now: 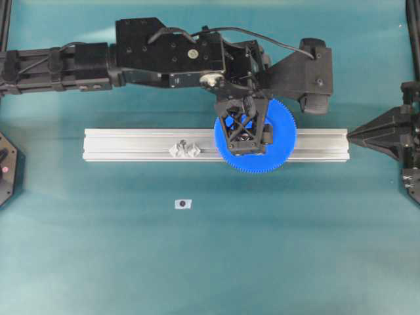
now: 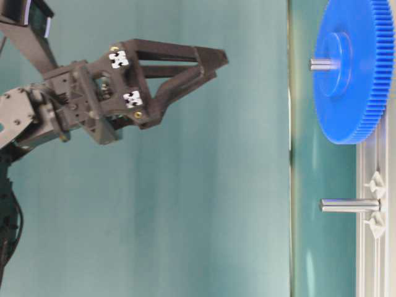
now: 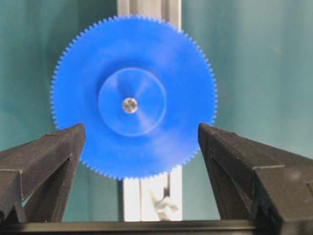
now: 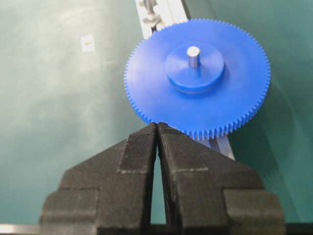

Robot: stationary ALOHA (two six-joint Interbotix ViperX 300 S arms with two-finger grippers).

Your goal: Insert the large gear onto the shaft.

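In the right wrist view the right claw point(image 4: 157, 134) sat nearest, its jaws closed on nothing. Behind it, in the upper centre of the frame, the large gear point(image 4: 198, 81) lay flat on the aluminium rail point(image 1: 131, 144), with the shaft point(image 4: 193, 56) standing through its hub. The left claw point(image 3: 142, 147) hung above the gear, jaws wide and holding nothing. The insertion seemed finished; next that arm probably needed only to lift clear. I counted one gear, two shafts and two claws; the second shaft point(image 2: 349, 205) stood bare.

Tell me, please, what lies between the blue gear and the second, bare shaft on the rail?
Aluminium rail with a small whitish fastener: in the overhead view the fastener sits on it between the large gear and the empty shaft. The table-level view shows the same fastener.
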